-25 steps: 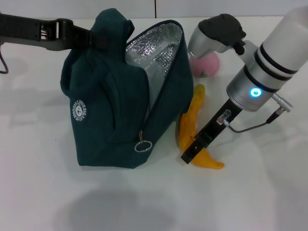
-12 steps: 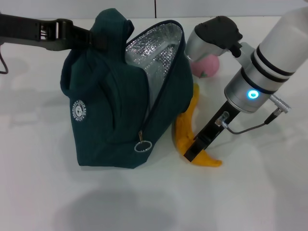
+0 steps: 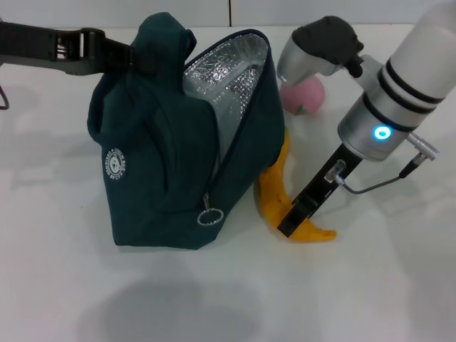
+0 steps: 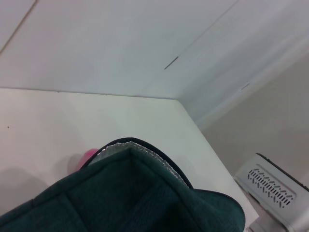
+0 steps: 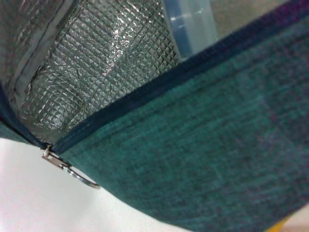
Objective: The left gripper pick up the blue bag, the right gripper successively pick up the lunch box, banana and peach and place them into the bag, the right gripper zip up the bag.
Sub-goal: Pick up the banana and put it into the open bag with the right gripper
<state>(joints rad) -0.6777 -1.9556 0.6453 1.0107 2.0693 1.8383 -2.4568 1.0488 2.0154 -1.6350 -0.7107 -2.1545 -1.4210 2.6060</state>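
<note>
The blue bag (image 3: 157,178) stands open on the white table, its foil lining showing. At the upper left my left gripper (image 3: 130,55) is shut on the bag's handle and holds it up. In the right wrist view the lunch box (image 5: 190,24) lies inside the bag against the foil, and the zipper's ring-pull (image 5: 77,175) hangs at the bag's front corner. The banana (image 3: 272,192) leans against the bag's right side, one end on the table. My right gripper (image 3: 291,219) is shut on the banana's lower part. The pink peach (image 3: 306,96) sits behind, beside the right wrist.
The right arm's grey cable (image 3: 370,187) loops out to the side. The table (image 3: 399,285) stretches on to the front and right. The vented grey housing in the left wrist view is part of my right arm.
The right gripper has closed on the banana, whose upper end has swung in against the bag. The left gripper and the bag have stayed still.
</note>
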